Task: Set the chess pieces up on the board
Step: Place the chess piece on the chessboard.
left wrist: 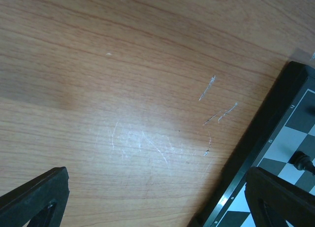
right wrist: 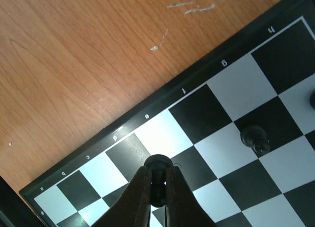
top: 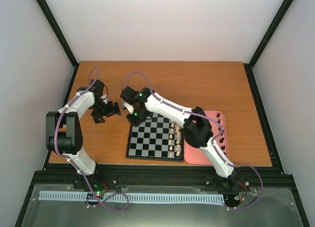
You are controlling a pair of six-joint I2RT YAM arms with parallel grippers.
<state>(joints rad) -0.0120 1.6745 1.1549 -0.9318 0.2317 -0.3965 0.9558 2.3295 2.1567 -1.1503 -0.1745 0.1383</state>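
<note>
black piece [right wrist: 158, 163]: base stuck out of right pincer [right wrist: 158, 178], which gripped it
left pincer [left wrist: 157, 202]: hovered wide apart, empty, over desk [left wrist: 123, 89]

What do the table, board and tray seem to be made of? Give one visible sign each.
Table: wood or wood-look laminate, satin; grain lines, fine scratches, soft glare.
Board: probably plastic, smooth and slightly glossy; crisp printed checks and letters.
Tray: pink, matte, perhaps plastic; too small to say more.
</note>
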